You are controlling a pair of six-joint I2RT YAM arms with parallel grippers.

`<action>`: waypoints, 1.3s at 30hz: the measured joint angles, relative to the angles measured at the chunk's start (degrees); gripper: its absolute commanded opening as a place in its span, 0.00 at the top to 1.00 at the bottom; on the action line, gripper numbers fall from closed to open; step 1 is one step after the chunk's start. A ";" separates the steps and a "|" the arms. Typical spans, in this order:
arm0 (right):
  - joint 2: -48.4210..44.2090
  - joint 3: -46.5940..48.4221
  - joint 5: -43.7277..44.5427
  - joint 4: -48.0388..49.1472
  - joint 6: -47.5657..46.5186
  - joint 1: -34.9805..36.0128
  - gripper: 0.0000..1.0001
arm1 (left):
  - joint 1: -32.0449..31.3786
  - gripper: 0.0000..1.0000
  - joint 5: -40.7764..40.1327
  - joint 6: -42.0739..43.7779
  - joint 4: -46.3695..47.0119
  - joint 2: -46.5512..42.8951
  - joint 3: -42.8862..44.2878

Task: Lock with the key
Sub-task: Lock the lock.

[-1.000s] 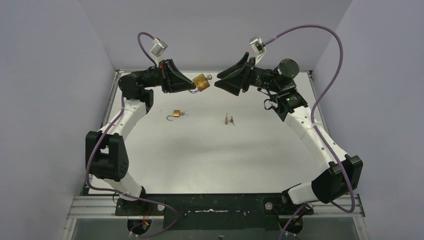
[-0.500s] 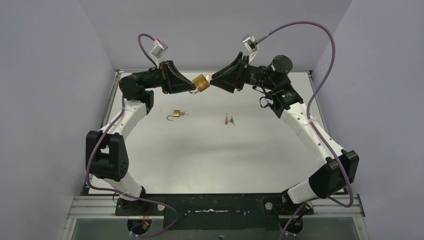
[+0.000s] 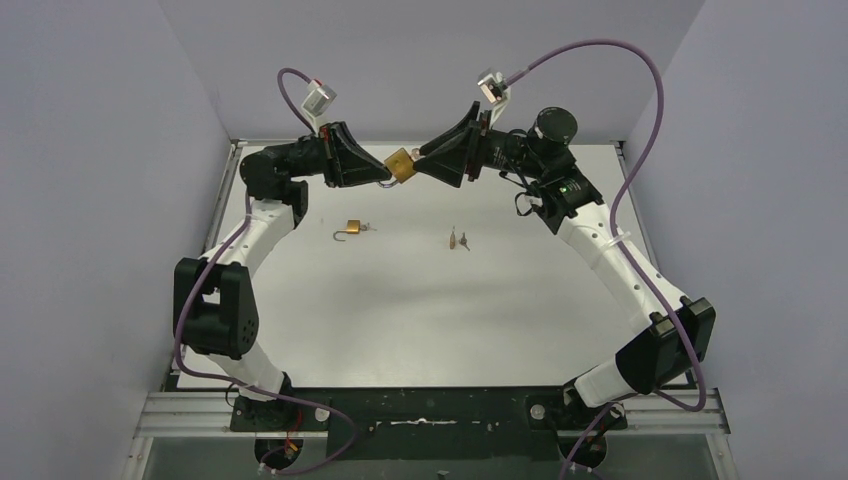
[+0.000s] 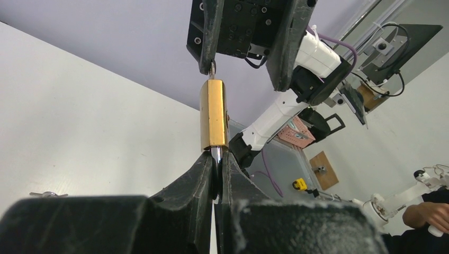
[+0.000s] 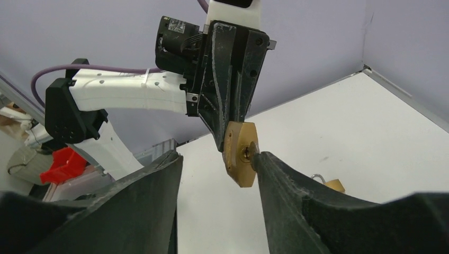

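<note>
Item: brass padlock (image 3: 401,165), a smooth rectangular body with a steel shackle (image 4: 216,154). It is held mid-air over the far table (image 3: 420,320), shackle pinched by my left gripper (image 3: 383,173).
Change: right gripper (image 3: 424,163) has closed the gap and now brackets the keyway end, fingers spread.
Key (image 4: 212,69): small, silvery, seated in the lock. I judge grasp-and-turn comes next.
Second padlock (image 3: 351,229): lying unused.

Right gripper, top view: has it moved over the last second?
Yes. The right gripper shifted left, judged against the loose keys, closing the gap to the padlock in the left gripper.
</note>
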 measured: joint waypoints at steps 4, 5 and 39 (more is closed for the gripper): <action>0.02 0.15 1.16 -1.40 -1.11 -0.09 0.52 | 0.00 1.00 0.26 -0.17 0.33 0.09 0.00; 0.02 0.20 1.25 -1.55 -1.22 -0.13 0.48 | 0.00 1.00 0.26 -0.22 0.42 0.09 0.00; 2.84 -3.13 0.96 5.62 3.85 -1.16 0.77 | -0.04 1.00 0.61 -1.05 0.50 1.05 0.00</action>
